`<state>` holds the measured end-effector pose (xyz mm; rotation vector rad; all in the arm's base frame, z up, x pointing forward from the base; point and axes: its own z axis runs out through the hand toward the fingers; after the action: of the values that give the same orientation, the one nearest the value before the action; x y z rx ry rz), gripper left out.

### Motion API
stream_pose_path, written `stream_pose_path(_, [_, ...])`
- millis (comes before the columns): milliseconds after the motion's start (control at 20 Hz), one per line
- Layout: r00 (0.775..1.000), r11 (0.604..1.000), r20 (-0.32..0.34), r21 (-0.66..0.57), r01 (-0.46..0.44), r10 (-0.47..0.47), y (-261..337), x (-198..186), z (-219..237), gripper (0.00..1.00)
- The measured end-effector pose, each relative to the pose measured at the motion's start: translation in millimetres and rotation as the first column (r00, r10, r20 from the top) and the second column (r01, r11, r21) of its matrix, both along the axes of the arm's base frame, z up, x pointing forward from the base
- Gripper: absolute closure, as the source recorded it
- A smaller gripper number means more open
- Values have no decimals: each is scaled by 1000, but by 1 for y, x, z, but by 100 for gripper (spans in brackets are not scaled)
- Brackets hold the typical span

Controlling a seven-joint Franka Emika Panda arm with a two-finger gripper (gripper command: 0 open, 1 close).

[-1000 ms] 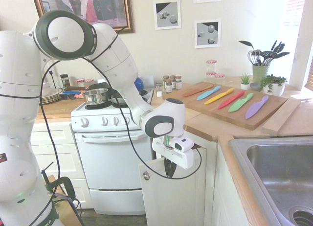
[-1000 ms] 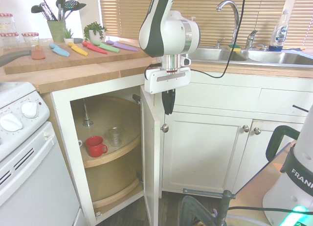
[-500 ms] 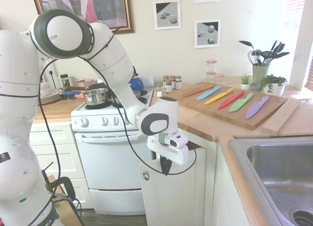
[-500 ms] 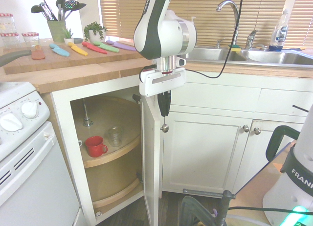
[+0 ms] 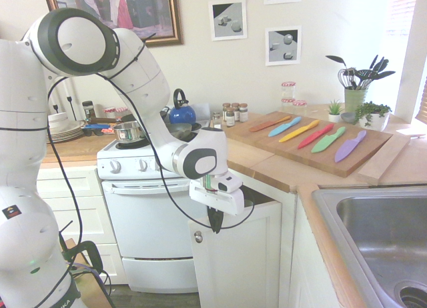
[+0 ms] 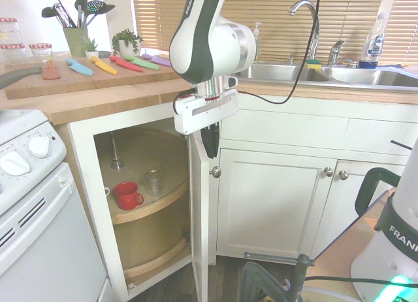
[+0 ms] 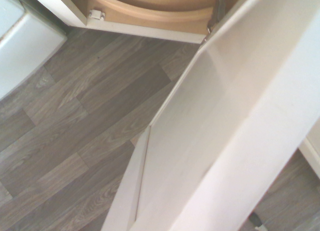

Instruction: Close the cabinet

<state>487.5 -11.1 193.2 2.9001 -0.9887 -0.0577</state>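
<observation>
The cabinet door (image 5: 240,268) stands wide open under the wooden countertop, seen edge-on in the second exterior view as a thin white door (image 6: 198,217). Its small round silver knob (image 5: 198,237) sits near the top corner, and shows as the knob (image 6: 215,172) on the door's outer face. My gripper (image 5: 215,223) points down at the door's top edge, fingers together and holding nothing. From the other side the gripper (image 6: 210,144) hangs against the outer face, just above the knob. The wrist view looks down along the door (image 7: 225,116) to the wood floor.
Inside the open cabinet a round wooden shelf (image 6: 171,196) carries a red mug (image 6: 127,195) and a clear glass (image 6: 154,182). The white stove (image 5: 147,208) stands just beside the opening. A board of coloured knives (image 5: 313,145) lies on the counter, with a sink (image 5: 380,235) further along.
The arm has shifted toward the stove side and slightly lower along the door's top. The door has swung a little toward the opening, its knob moving with it.
</observation>
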Motion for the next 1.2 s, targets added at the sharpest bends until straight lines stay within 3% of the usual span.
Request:
stream_pose_path(600, [997, 999, -70, 14, -45, 46, 57, 49, 6, 100])
stream_pose_path(850, [996, 999, -89, 35, -13, 16, 62, 88, 5, 100])
stream_pose_path(1200, [995, 997, -89, 65, -36, 42, 99, 140, 11, 100])
